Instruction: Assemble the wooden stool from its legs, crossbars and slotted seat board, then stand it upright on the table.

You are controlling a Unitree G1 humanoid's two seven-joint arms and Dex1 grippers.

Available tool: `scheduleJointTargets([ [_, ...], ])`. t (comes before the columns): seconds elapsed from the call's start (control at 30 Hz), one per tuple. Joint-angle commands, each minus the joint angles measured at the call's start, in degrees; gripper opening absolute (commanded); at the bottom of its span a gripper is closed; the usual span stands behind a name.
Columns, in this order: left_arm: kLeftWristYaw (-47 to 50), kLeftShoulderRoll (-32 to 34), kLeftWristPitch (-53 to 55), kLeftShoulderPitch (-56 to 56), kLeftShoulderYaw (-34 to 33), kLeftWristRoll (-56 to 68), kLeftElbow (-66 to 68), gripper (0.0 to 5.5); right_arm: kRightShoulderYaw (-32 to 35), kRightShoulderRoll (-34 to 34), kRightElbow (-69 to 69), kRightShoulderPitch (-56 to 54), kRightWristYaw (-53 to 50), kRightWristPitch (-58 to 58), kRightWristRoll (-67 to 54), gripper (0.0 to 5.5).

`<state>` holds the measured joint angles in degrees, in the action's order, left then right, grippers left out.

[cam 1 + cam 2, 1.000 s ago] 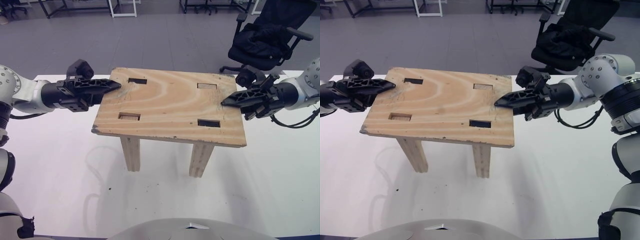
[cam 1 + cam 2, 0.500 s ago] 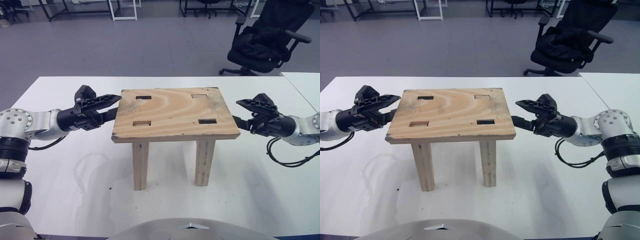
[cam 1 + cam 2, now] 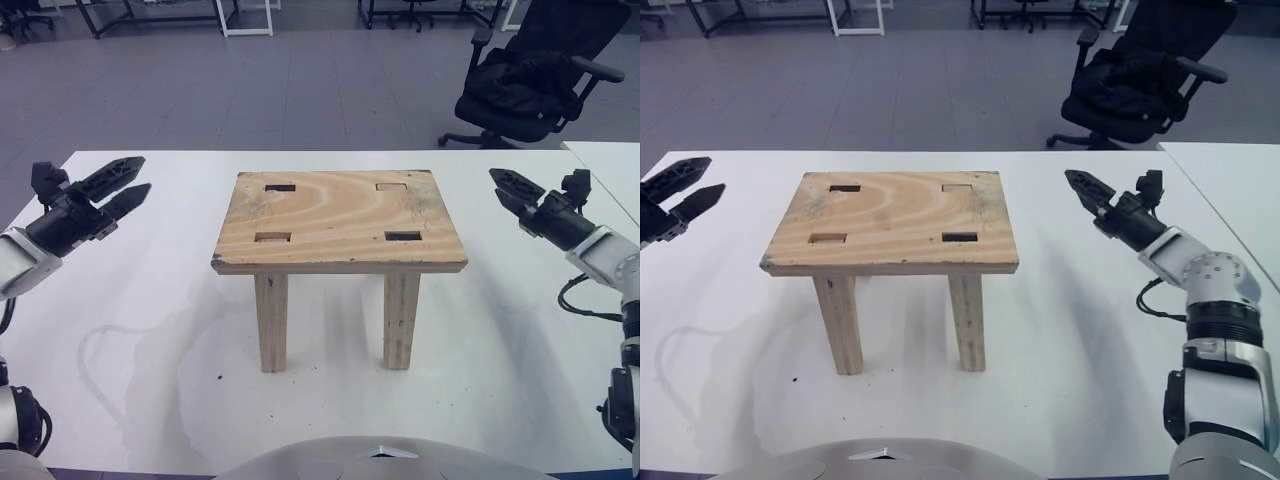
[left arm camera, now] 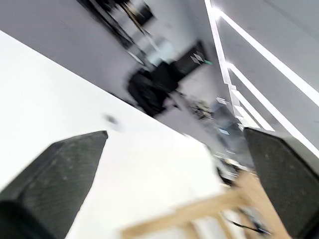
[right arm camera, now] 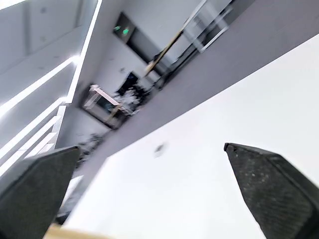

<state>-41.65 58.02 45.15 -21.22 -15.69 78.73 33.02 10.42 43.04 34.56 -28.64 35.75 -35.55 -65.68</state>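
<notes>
The assembled wooden stool stands upright in the middle of the white table [image 3: 520, 340]. Its slotted seat board [image 3: 338, 215] faces up with leg ends in the slots, and two front legs [image 3: 270, 320] [image 3: 401, 318] rest on the tabletop. My left gripper [image 3: 143, 173] hovers open well off the stool's left side, holding nothing. Off the right side, my right gripper [image 3: 496, 182] is open and empty too. In the left wrist view the left gripper [image 4: 174, 133] spreads wide, with a strip of the stool [image 4: 199, 214] beyond it. The right gripper [image 5: 151, 148] is equally wide in the right wrist view.
A black office chair [image 3: 540, 70] stands on the floor behind the table's far right corner. Metal frames line the back of the room. A second white table edge [image 3: 610, 165] lies at the right. Bare tabletop surrounds the stool.
Both grippers were at the seat board's side edges, then opened and drew back outward, left and right. The stool now stands alone. The head camera's view stayed the same.
</notes>
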Motion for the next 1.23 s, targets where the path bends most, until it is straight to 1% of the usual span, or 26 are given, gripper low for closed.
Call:
scheduleJointTargets([
  [0.03, 10.19, -11.57, -36.56, 12.72, 0.17, -29.49, -9.43, 4.98, -3.26, -7.29, 1.73, 5.71, -9.46, 28.73, 24.25, 5.40],
  [0.1, 15.24, -15.16, -42.80, 15.06, 1.03, -36.36, -10.36, 4.98, -2.34, -9.64, 2.47, 6.08, -11.29, 31.59, 26.97, 5.40],
  [0.17, 18.67, -17.87, -45.38, 15.35, 0.71, -40.74, -10.33, 4.98, -1.68, -11.40, 4.32, 5.35, -13.19, 31.59, 29.45, 5.40],
  [0.23, 20.36, -19.50, -48.14, 15.36, 1.20, -46.36, -9.25, 4.98, -1.37, -12.62, 6.15, 4.59, -13.93, 31.05, 32.13, 5.40],
  [0.3, 21.19, -21.50, -48.35, 15.35, 0.28, -48.15, -9.11, 4.98, -1.18, -13.57, 5.71, 4.82, -13.15, 31.84, 34.44, 5.40],
  [0.5, 21.58, -25.53, -44.71, 17.67, -1.50, -49.11, -15.62, 4.98, 1.24, -17.09, 3.60, 8.40, -13.39, 34.48, 37.86, 5.40],
  [0.6, 22.57, -25.95, -40.62, 17.36, -1.99, -49.61, -14.95, 4.98, 2.79, -19.07, 3.27, 8.66, -14.01, 33.00, 37.54, 5.40],
  [0.77, 23.28, -27.48, -35.74, 16.12, -2.45, -50.53, -14.87, 4.98, 3.76, -20.85, 2.56, 9.56, -14.23, 34.09, 39.50, 5.40],
  [0.83, 22.39, -27.38, -35.52, 15.33, -2.15, -51.53, -14.38, 4.98, 4.37, -21.26, 2.57, 9.76, -14.11, 34.10, 39.91, 5.40],
  [0.97, 21.19, -28.02, -35.90, 14.10, -4.18, -50.33, -13.60, 4.98, 5.14, -22.15, 2.27, 9.31, -13.92, 34.05, 40.21, 5.40],
  [1.23, 22.08, -31.05, -36.10, 12.29, -7.28, -49.39, -12.66, 4.98, 6.78, -23.29, 2.69, 8.54, -13.58, 34.33, 41.25, 5.40],
])
